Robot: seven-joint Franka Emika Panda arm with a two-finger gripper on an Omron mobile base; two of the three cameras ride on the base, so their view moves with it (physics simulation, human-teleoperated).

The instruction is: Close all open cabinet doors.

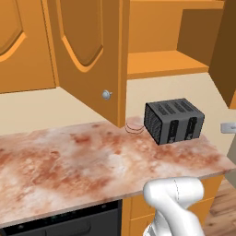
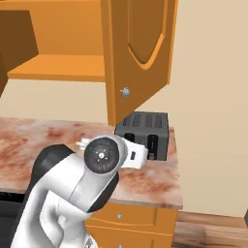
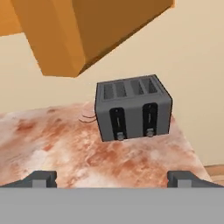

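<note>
From the left base camera, an open cabinet door (image 1: 87,50) of smooth orange-brown wood, with a raised arched panel and a round silver knob (image 1: 106,95), is hanging out over the mottled reddish marble counter (image 1: 69,161).

From the right, the cabinet's other door is jutting above a boxy dark-grey toaster (image 2: 145,131).

Through the hand camera, the gripper (image 3: 112,179) fingers are standing wide apart, holding nothing, facing the slotted toaster.

Arm (image 2: 72,189) bent low and forward, jaws spread wide, holding nothing

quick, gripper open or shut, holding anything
gripper: open, jaws wide apart, holding nothing, low over the mottled reddish marble counter.
</note>
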